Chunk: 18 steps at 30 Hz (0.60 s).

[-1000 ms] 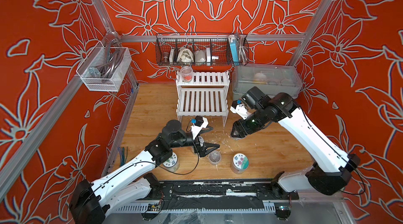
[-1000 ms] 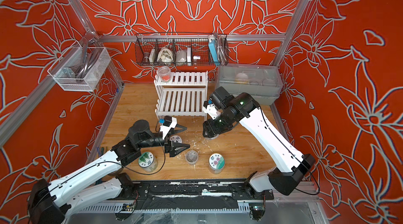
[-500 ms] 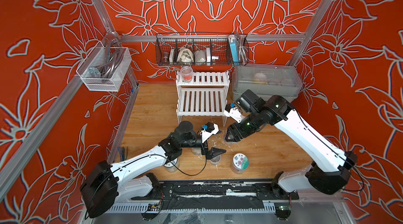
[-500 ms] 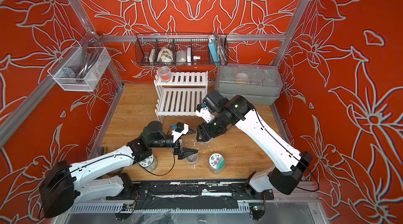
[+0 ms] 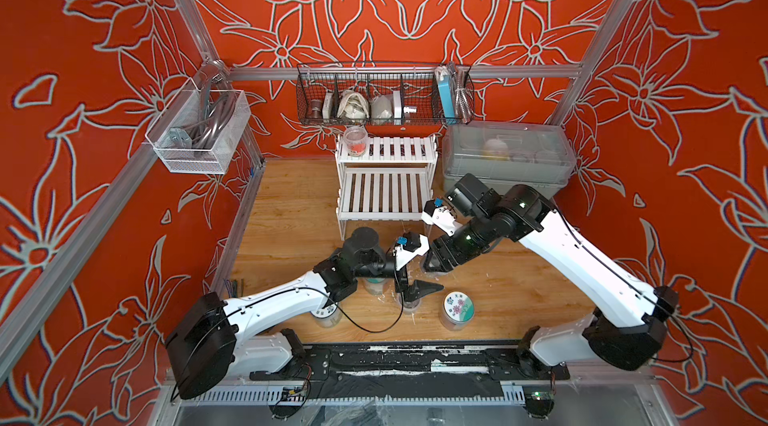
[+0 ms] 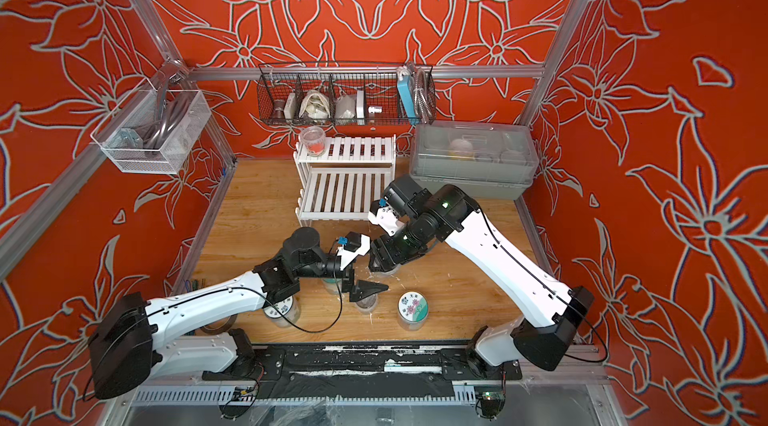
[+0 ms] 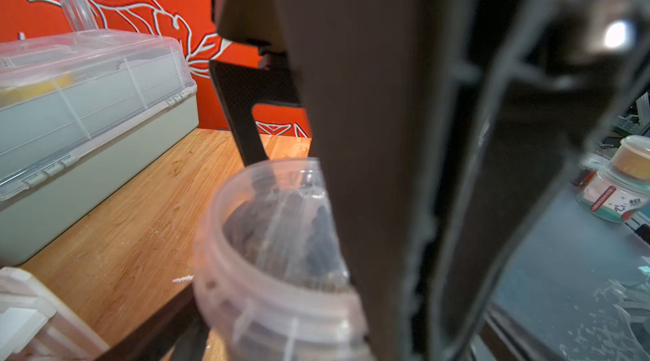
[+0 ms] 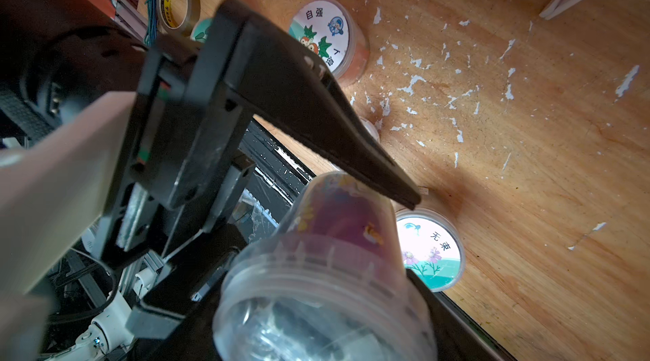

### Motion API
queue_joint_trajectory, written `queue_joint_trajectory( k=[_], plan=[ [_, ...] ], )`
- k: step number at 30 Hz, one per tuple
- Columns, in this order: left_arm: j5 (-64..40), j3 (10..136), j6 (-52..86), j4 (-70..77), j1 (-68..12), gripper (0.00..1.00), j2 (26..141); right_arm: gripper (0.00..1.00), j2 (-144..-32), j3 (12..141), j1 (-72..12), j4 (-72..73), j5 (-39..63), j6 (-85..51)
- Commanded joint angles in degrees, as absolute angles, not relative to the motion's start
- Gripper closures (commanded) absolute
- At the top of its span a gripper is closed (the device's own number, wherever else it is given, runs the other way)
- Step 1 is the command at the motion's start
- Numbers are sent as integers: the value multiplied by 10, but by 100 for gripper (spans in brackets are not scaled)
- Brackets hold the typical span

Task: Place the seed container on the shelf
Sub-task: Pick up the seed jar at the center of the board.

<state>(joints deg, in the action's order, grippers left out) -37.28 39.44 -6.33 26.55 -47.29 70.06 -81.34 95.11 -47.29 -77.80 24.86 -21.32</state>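
Note:
My right gripper (image 5: 432, 266) is shut on the seed container (image 8: 323, 271), a clear lidless jar with dark seeds inside, held well up over the table's middle. The left gripper (image 5: 424, 271) is open and straddles that same jar, with one black finger (image 8: 316, 113) lying along its side; in the left wrist view the seed container (image 7: 278, 246) sits close in front. In both top views the jar is almost hidden under the two grippers. The shelf (image 5: 384, 195), a white slatted two-tier rack, stands behind them; a jar with red contents (image 5: 356, 140) is on its upper tier.
Lidded jars stand on the table near the front: a flower-labelled one (image 5: 458, 308), one under my left forearm (image 5: 328, 314), one below the left gripper (image 5: 409, 303). A grey lidded box (image 5: 505, 158) sits back right. A black wire basket (image 5: 384, 94) hangs above the shelf.
My left arm has reached right and forward, and the right gripper has come left with the jar, so the two now meet. Neither gripper's opening has changed.

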Motion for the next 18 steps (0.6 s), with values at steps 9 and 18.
queue_joint_trajectory(
  k=[9, 18],
  plan=[
    [-359, 406, -47, 298, -476, 15, 711, 35, -809, 941, -481, -772, 256, -216],
    [-369, 402, -53, 300, -476, 26, 709, 35, -811, 942, -481, -775, 256, -215]
  ],
)
